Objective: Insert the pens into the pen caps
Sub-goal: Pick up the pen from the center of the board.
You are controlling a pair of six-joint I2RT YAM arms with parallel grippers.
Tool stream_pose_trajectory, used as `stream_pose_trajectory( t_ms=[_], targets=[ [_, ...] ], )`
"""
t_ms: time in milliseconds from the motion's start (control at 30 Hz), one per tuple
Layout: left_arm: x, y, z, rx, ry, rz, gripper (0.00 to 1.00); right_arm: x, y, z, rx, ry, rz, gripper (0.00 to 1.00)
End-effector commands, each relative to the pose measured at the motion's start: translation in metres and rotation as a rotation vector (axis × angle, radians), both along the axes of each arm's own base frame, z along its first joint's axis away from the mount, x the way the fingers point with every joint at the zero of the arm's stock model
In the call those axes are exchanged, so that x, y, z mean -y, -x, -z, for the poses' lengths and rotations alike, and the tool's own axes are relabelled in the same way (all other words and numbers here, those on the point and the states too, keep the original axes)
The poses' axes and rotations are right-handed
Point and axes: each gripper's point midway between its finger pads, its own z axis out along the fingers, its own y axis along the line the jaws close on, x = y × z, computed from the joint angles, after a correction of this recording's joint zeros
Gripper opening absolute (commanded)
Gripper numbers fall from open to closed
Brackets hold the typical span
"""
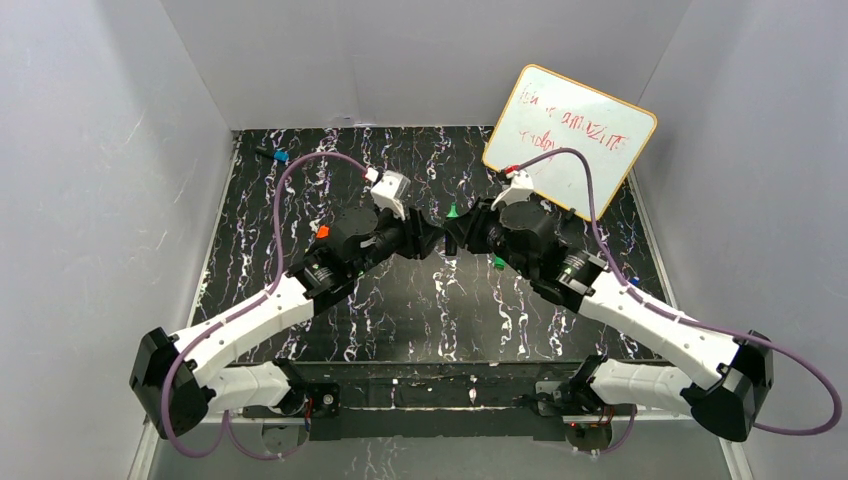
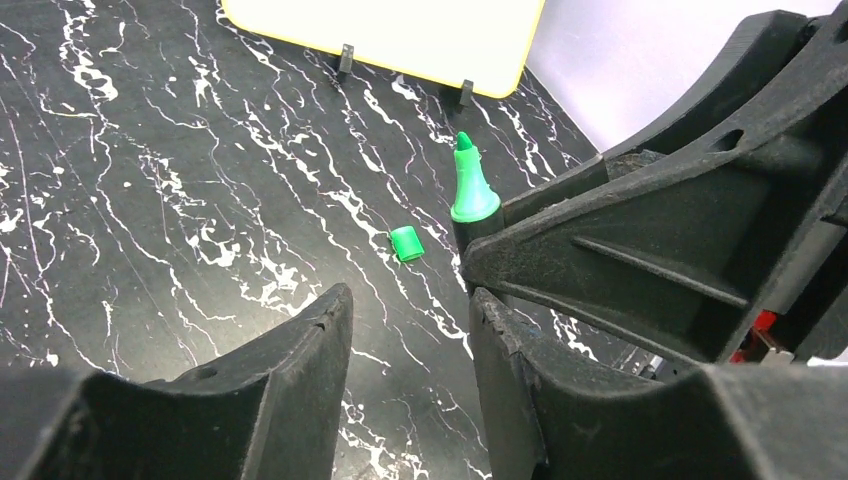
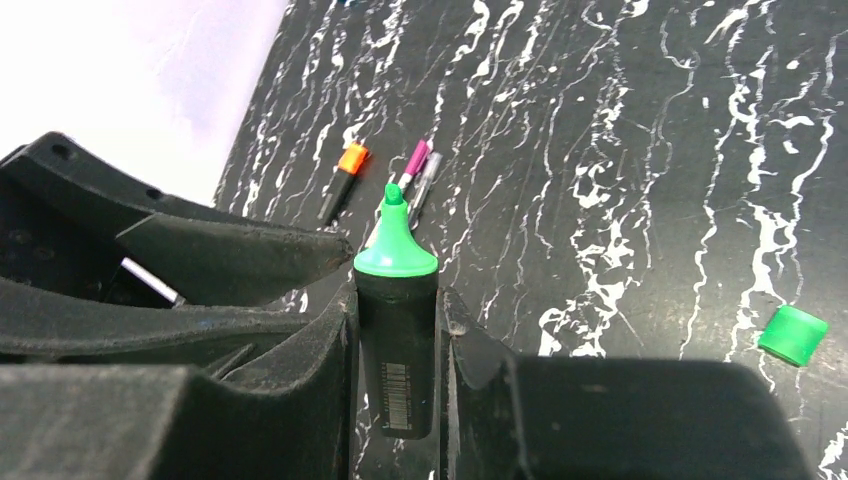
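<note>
My right gripper (image 3: 398,295) is shut on a short black marker (image 3: 397,330), whose green tip (image 2: 465,185) points up and away from the fingers. My left gripper (image 2: 410,300) is open and empty, its right finger close against the right gripper's fingers. The two grippers meet at mid-table (image 1: 443,237). A green cap (image 2: 405,243) lies on the table just past the left fingertips, also seen as the green cap (image 3: 792,334) and the green cap (image 1: 498,262). An orange-tipped marker (image 3: 340,180), a purple-capped pen (image 3: 412,163) and a slim dark pen (image 3: 425,185) lie together beyond the marker.
A yellow-framed whiteboard (image 1: 570,135) stands propped at the back right. A small blue piece (image 1: 281,156) lies at the back left, and an orange bit (image 1: 322,231) shows beside the left wrist. Grey walls close in the black marbled table (image 1: 400,320).
</note>
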Motion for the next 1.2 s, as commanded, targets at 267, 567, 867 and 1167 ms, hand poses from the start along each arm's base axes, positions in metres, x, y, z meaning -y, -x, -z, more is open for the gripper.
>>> stream_pose_trajectory(
  t_ms=[267, 567, 867, 1167],
  targets=[
    [0.022, 0.014, -0.018, -0.020, 0.084, 0.101, 0.45, -0.018, -0.018, -0.043, 0.136, -0.029, 0.058, 0.01],
    [0.022, 0.014, -0.019, -0.019, 0.089, 0.093, 0.46, -0.032, -0.016, -0.047, 0.135, -0.039, 0.022, 0.01],
    [0.014, 0.001, -0.016, -0.006, 0.088, 0.011, 0.45, -0.040, -0.006, -0.043, 0.114, -0.054, -0.004, 0.01],
    [0.013, -0.002, -0.019, 0.015, 0.091, -0.002, 0.42, -0.052, -0.001, -0.042, 0.108, -0.073, -0.042, 0.01]
  ],
)
